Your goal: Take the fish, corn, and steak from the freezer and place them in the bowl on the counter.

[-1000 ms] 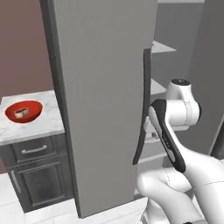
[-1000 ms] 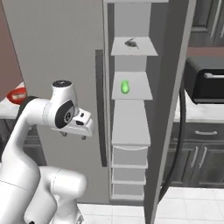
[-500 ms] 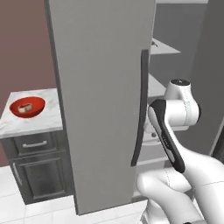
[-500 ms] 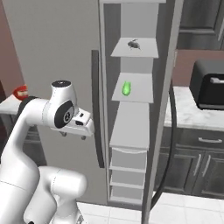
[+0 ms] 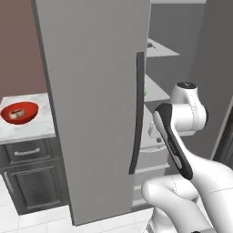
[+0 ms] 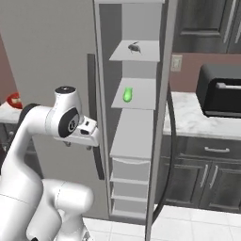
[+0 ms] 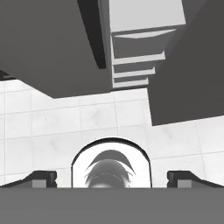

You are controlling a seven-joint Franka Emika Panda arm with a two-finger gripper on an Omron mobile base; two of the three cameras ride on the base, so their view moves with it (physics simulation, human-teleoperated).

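**Freezer open, pincer spread and empty**

The gripper (image 7: 112, 178) is held with its fingertips wide apart, nothing between them, pointed down at the floor tiles (image 7: 65, 127). The freezer (image 6: 134, 136) is seen open at 12 o'clock. The red bowl (image 5: 19, 112) is seated on the counter (image 5: 34, 129) at 9 o'clock.

base views: flank arm, share freezer (image 5: 100, 91) | hand view: faces floor (image 7: 65, 118)

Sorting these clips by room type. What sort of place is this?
Most likely a kitchen, rendered. A tall freezer stands open with shelves and drawers, a marble counter on a dark cabinet carries a red bowl, and a black countertop appliance sits farther along.
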